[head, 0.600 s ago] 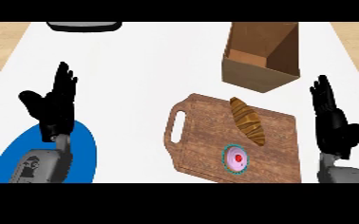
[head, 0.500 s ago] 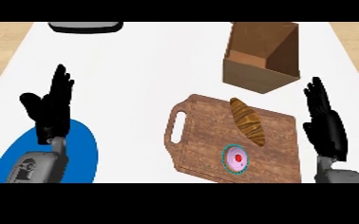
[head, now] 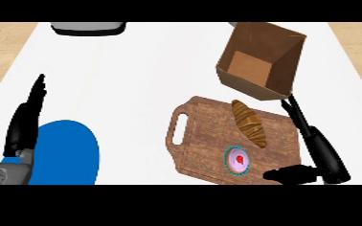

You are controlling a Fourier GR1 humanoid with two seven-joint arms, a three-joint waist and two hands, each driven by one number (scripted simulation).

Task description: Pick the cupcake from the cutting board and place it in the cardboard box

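- The right hand [head: 322,149] is spread wide over the near right corner of the cutting board [head: 205,141]. Its fingers are straight and point away from the robot, its thumb is stretched out to the left, and it holds nothing.
- The cupcake [head: 238,160], with pink icing and a red dot on top, sits on the board just to the left of that thumb. It is close to the thumb, but I see a gap and nothing curled round it.
- A croissant [head: 249,123] lies on the board to the left of the fingers, farther out than the cupcake. It is no part of the job.
- The cardboard box [head: 283,74] stands just beyond the right hand's fingertips, tipped so its open mouth shows. Nothing shows inside it.
- The left hand [head: 25,119] is resting at the left edge, flat and open with its fingers up, well apart from the board. A blue plate [head: 67,153] lies just to its right.
- As I judge it, none of the task is done yet and this is only the approach.
- What is left is to close round the cupcake, lift it, carry it forward past the croissant and let it go in the box.
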